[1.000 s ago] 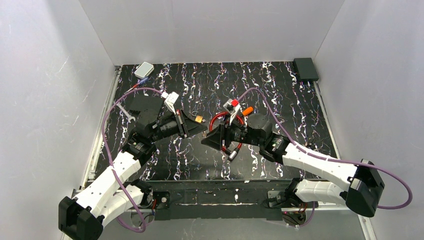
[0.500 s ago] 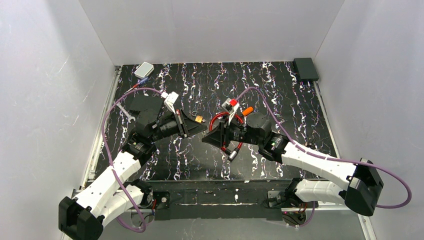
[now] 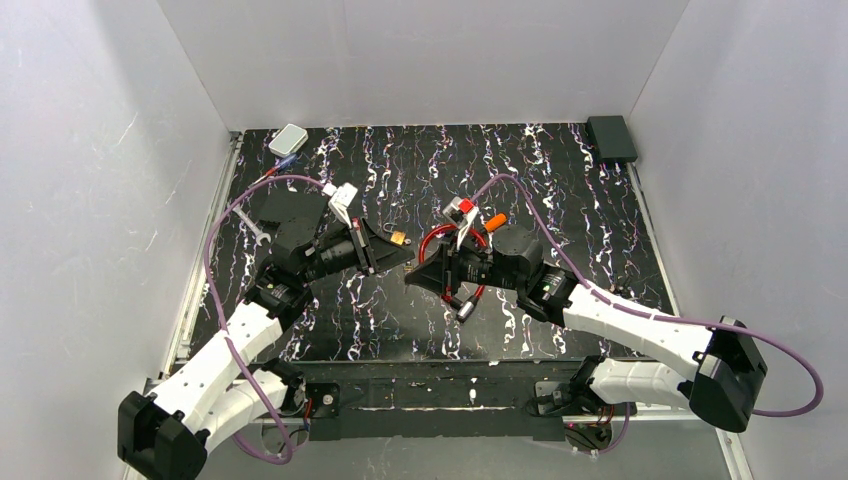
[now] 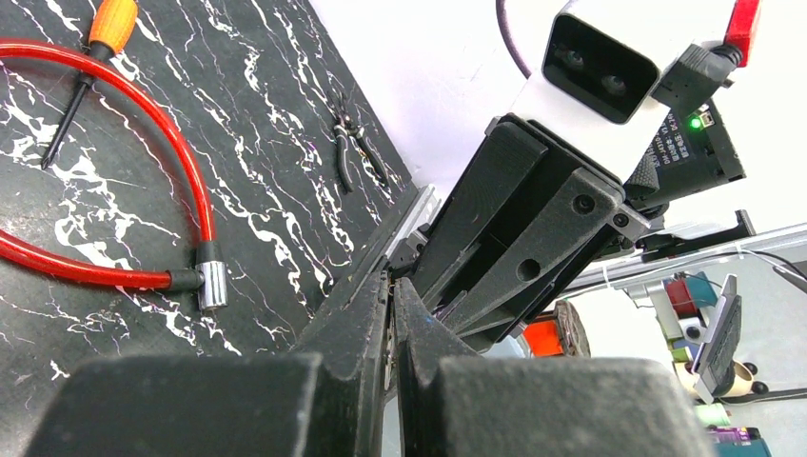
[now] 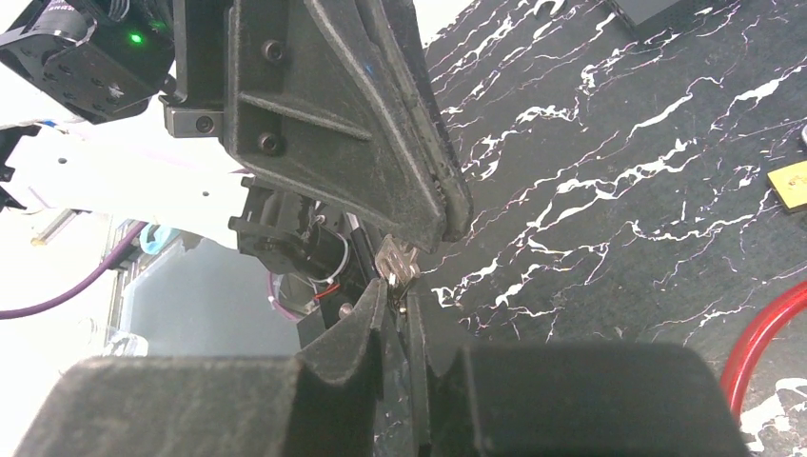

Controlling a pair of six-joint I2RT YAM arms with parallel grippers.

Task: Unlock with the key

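since the left gripper [image 4: 390,286] and the right gripper [image 5: 395,297] meet tip to tip near the middle of the worktop [image 3: 570,190], the step in hand looks like passing the key [image 5: 398,265] across. it is a small silver toothed piece at the right gripper's tips, just under the left one's. the left gripper is pressed shut. the right is narrow, and whether it bites yet i cannot tell. next comes a firm pinch, then a carry to a lock: the brass padlock [image 3: 398,238] at 11 o'clock of the meeting point, or the red cable lock [image 4: 143,114] at 3 o'clock. an orange-handled tool [image 3: 495,221] lies at 2 o'clock. the worktop is black, veined white, between plain white walls [image 3: 100,150].
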